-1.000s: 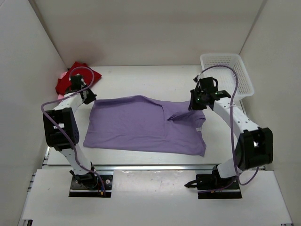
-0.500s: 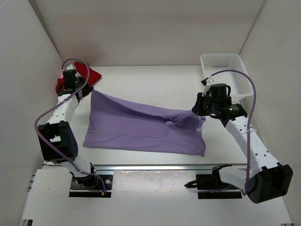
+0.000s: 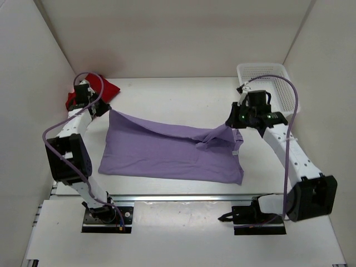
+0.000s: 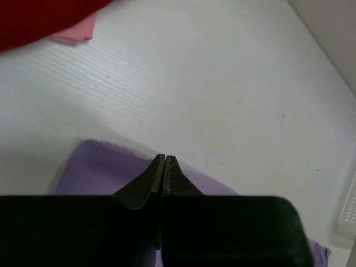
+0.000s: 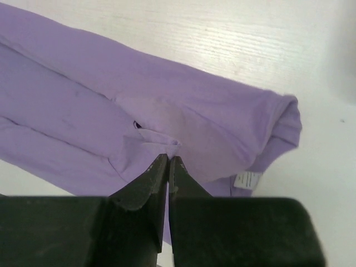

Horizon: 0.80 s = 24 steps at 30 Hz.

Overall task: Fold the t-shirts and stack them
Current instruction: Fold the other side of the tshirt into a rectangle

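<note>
The lavender t-shirt [image 3: 167, 153] lies across the middle of the table [image 3: 167, 92] in the top external view, its near part flat and its far edge raised at both ends. The left gripper [image 3: 105, 109] is pressed together on the far-left corner, which stands off the surface; the right gripper [image 3: 230, 123] pinches a bunched fold at the far-right side — the cloth sags between the two. A dark red t-shirt [image 3: 109, 88] lies crumpled in the far-left corner of the table, behind the left arm. A white mesh basket [image 3: 281, 83] stands at the far right, just beyond the right arm. Left wrist view: the left gripper [image 4: 164, 159] has its fingers closed tip to tip, with lavender t-shirt [image 4: 100, 167] cloth coming out on either side of them; the dark red t-shirt [image 4: 39, 16] fills the upper-left corner, with a pink t-shirt [image 4: 75, 33] edge showing beneath it, and the basket [image 4: 347, 219] shows at the right edge. Right wrist view: the right gripper [image 5: 168, 161] is closed on a small fold of the lavender t-shirt [image 5: 194, 105], which lies rolled over itself on the table [image 5: 250, 33]; a white label [image 5: 247, 179] shows at the right end of the roll.
</note>
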Available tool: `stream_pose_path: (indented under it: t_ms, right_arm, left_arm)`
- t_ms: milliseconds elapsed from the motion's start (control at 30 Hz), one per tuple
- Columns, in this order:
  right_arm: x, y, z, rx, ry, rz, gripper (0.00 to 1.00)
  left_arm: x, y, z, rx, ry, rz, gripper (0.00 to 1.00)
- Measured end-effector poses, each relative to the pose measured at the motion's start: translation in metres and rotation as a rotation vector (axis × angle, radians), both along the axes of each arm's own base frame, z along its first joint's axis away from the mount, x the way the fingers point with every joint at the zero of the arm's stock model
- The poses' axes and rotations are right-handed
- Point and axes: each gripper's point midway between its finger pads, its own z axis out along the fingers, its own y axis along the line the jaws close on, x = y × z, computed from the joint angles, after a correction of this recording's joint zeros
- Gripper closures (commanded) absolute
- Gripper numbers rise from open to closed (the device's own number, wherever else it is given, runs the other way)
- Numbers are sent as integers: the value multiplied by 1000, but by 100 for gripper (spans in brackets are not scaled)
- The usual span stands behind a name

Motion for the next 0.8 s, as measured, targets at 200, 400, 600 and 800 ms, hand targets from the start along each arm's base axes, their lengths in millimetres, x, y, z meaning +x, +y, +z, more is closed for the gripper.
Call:
stream_pose_path:
  t_ms: [200, 400, 600, 800]
  right_arm:
    - [44, 3, 22, 47, -27, -3, 100]
    - [65, 17, 83, 18, -194, 20, 100]
    - [-11, 22, -3, -47, -31, 70, 100]
    - [-63, -1, -62, -103, 138, 30, 99]
  left_arm:
    - [24, 3, -2, -16, 29, -2, 100]
    - [42, 3, 31, -16, -62, -13, 100]
    - [-6, 14, -26, -33, 43, 33, 100]
    - [-40, 22, -79, -52, 190, 69, 100]
